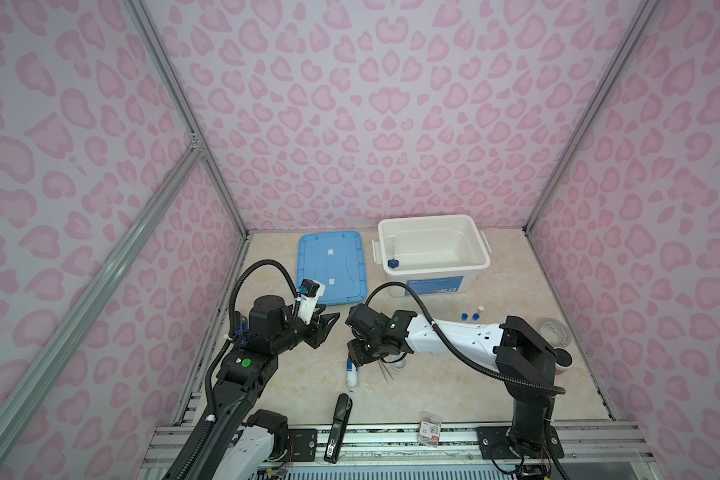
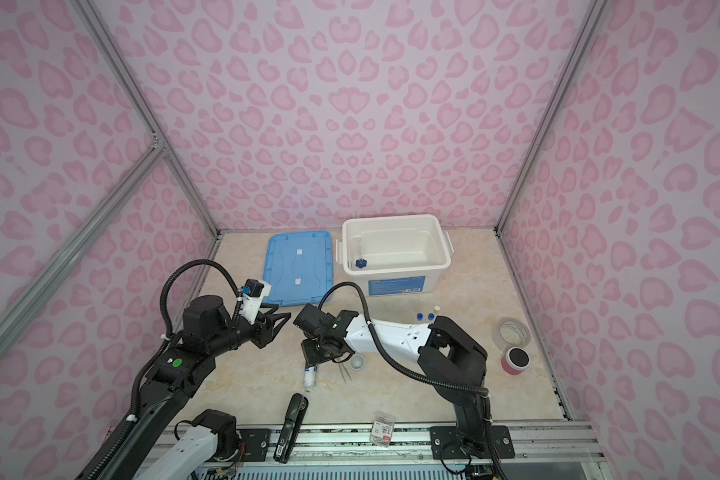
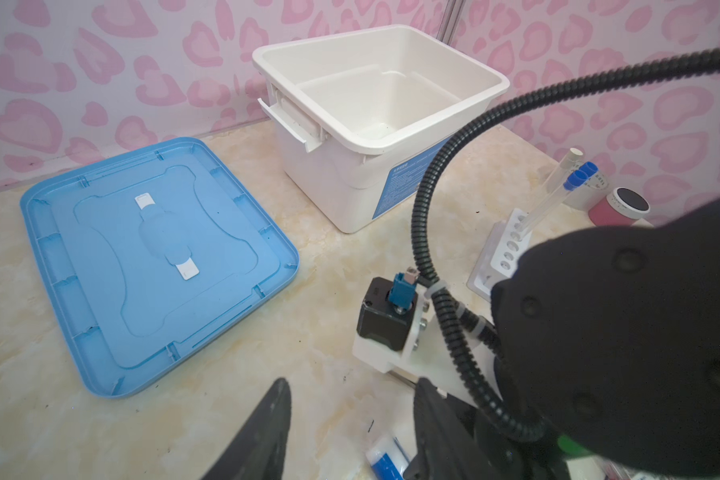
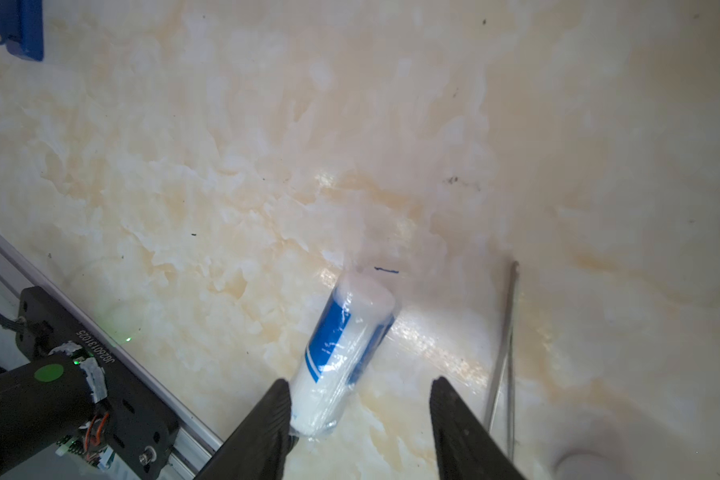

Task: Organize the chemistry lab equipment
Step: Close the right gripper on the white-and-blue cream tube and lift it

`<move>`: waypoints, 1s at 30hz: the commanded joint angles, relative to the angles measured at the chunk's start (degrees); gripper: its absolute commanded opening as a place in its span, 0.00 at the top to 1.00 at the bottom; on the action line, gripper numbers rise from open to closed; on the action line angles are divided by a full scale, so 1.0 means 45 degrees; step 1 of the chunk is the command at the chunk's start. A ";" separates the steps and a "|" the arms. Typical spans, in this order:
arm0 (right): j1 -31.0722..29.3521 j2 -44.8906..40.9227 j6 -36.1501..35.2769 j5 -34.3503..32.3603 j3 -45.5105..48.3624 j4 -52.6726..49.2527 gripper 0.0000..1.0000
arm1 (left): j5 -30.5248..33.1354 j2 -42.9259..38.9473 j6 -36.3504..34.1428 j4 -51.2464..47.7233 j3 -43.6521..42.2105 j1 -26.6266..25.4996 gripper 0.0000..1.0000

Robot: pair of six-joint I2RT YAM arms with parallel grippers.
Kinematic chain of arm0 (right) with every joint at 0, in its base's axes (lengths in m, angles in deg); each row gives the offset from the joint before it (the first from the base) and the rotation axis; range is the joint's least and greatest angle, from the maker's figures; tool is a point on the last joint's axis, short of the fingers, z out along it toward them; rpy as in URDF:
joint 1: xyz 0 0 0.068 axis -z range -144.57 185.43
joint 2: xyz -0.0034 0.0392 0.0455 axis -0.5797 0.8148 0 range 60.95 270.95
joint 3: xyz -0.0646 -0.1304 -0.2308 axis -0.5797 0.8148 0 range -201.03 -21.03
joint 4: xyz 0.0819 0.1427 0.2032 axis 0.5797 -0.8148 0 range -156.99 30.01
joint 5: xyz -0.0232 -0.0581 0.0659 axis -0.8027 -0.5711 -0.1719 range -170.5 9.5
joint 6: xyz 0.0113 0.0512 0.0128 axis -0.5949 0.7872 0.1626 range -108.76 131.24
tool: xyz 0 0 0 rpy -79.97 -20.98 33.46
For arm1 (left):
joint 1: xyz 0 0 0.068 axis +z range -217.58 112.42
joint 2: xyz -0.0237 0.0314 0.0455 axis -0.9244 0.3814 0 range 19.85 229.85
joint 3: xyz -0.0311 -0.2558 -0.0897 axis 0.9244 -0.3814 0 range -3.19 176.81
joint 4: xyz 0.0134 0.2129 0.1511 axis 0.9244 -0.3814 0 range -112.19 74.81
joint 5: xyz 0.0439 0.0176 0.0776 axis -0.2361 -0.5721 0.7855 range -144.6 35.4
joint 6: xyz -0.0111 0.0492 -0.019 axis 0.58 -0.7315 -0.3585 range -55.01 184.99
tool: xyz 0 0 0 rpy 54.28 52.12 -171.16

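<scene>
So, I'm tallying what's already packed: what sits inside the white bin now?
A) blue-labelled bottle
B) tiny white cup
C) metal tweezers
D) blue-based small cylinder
D: the blue-based small cylinder is inside the white bin, while the bottle, tweezers and cup lie outside it.

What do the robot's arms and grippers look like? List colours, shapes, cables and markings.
Both arms are mostly black with white shell sections: left arm, right arm. A ribbed black hose loops along each. A round green sticker marks the left arm. The left gripper and right gripper have black tapering fingers.
</scene>
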 commanded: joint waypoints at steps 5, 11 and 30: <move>-0.0289 0.1210 0.0462 0.0760 -0.0867 -0.0353 0.45 | 0.0604 -0.0853 0.0219 0.0572 -0.0175 0.0012 0.49; -0.0349 0.1654 0.0607 0.0884 -0.1141 -0.0527 0.45 | 0.0609 -0.1037 0.0270 0.0609 -0.0215 0.0016 0.49; -0.0250 0.2709 0.0232 0.0578 -0.2329 -0.1595 0.55 | 0.0506 -0.0822 0.0238 0.0580 -0.0189 0.0013 0.49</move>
